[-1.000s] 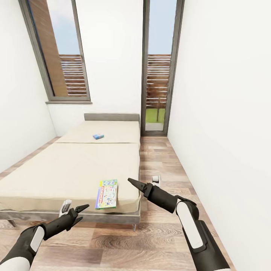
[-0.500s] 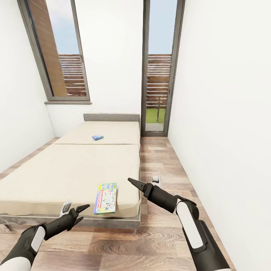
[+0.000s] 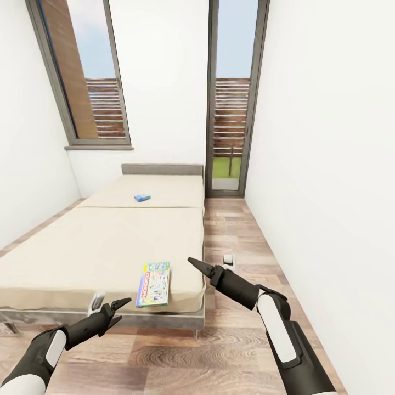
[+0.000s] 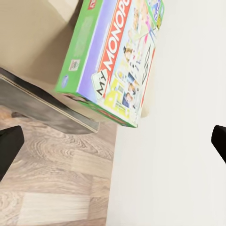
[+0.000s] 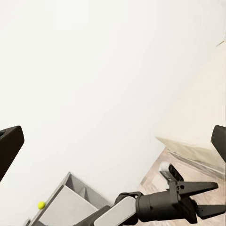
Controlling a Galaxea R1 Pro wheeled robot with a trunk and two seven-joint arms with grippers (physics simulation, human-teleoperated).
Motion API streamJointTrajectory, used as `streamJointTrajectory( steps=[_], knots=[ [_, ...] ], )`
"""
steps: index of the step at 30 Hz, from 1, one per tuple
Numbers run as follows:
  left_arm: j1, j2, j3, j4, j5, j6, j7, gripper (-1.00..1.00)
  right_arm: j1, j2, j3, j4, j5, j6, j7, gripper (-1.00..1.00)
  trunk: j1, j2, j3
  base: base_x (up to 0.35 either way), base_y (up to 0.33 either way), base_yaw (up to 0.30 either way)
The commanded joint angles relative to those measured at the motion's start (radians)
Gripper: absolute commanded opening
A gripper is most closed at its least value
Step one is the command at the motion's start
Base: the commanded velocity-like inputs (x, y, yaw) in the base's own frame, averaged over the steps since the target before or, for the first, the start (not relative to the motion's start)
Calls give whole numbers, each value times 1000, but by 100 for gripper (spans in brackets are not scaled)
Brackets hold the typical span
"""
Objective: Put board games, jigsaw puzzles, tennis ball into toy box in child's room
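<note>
We face the bed. The green-edged board game lies at its near edge, the small blue one near its headboard. Our left end effector is released; our right end effector looks clenched.

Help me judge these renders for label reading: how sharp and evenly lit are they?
Head view: soft, even light, window frames bowing outward; the green-edged board game cover is too small to read. Left wrist view: the cover is tilted but its lettering is legible. Right wrist view: mostly washed-out white wall.

The whole head view has slid slightly, the bed sitting a little higher in frame than before.
</note>
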Motion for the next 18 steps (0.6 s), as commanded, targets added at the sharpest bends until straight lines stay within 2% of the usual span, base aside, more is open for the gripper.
streamJointTrajectory(
  steps=[1,6,18],
  knots=[
    [-1,0,3,0,2,6,-2,100,-1,0,0,0,-6,-8,0,100,4,-8,-4,0,0,0],
    [-1,0,3,0,2,6,-2,100,0,-1,1,1,-7,-36,0,100,23,-43,-20,0,0,0],
    [-1,0,3,0,2,7,-2,100,0,-1,2,2,-10,-44,4,100,65,-120,-54,0,0,0]
  ],
)
